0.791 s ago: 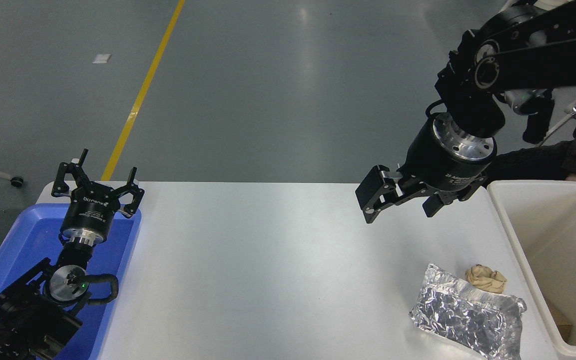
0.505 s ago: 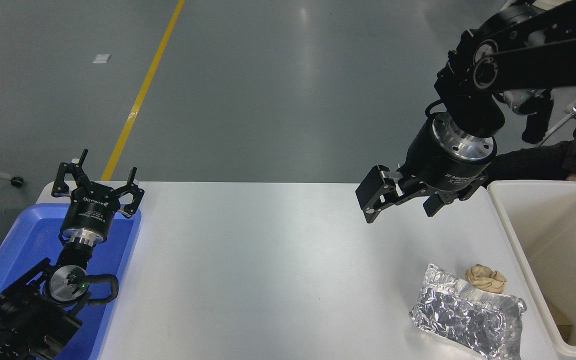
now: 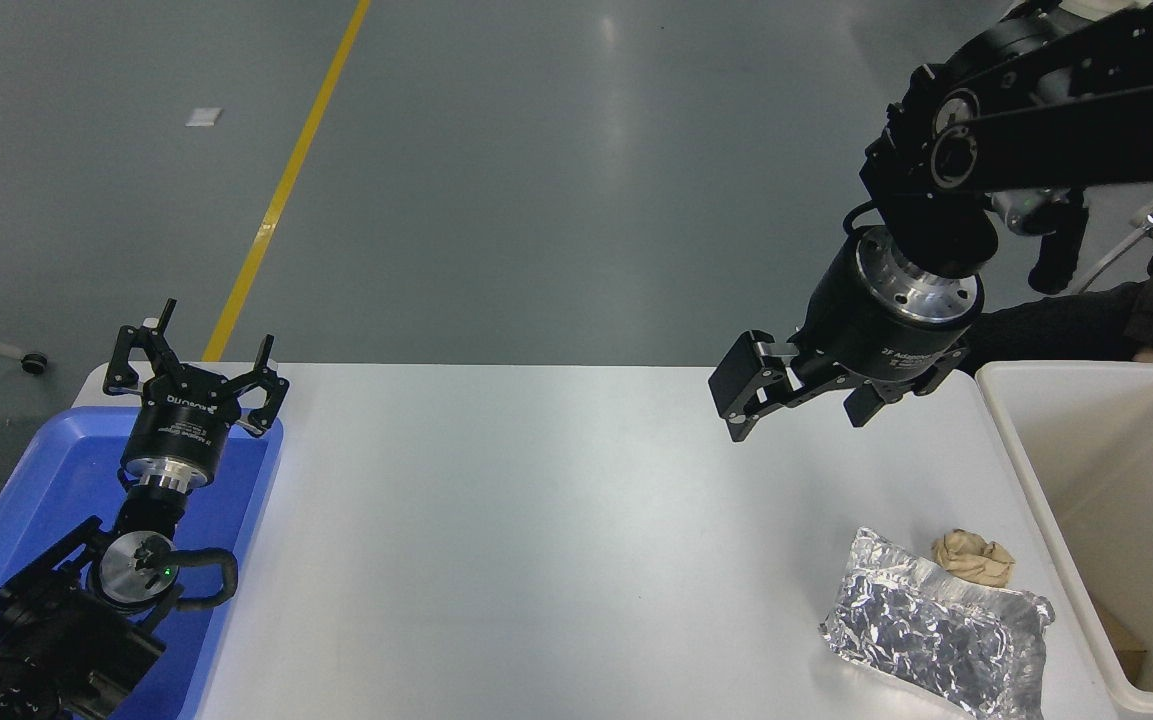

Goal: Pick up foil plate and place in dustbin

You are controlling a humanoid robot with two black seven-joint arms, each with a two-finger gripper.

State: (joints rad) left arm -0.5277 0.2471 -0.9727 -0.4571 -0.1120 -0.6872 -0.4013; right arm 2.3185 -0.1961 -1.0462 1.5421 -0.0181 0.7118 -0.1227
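Left gripper [image 3: 194,352] is parked over the blue tray [image 3: 31,490] at the lower left, fingers spread wide, holding nothing. Further right, the right gripper [image 3: 801,400] hangs in the air above the table [image 3: 536,520] with its fingers open and empty. The foil plate [image 3: 936,630] lies flat near the table's front right, well below and a bit right of those fingers, not touching them. It looks super light and flimsy, crumples easily, so I'd pinch the raised rim. A tan paper ball [image 3: 974,556] touches its far edge, and the dustbin [image 3: 1026,470] sits just beside it.
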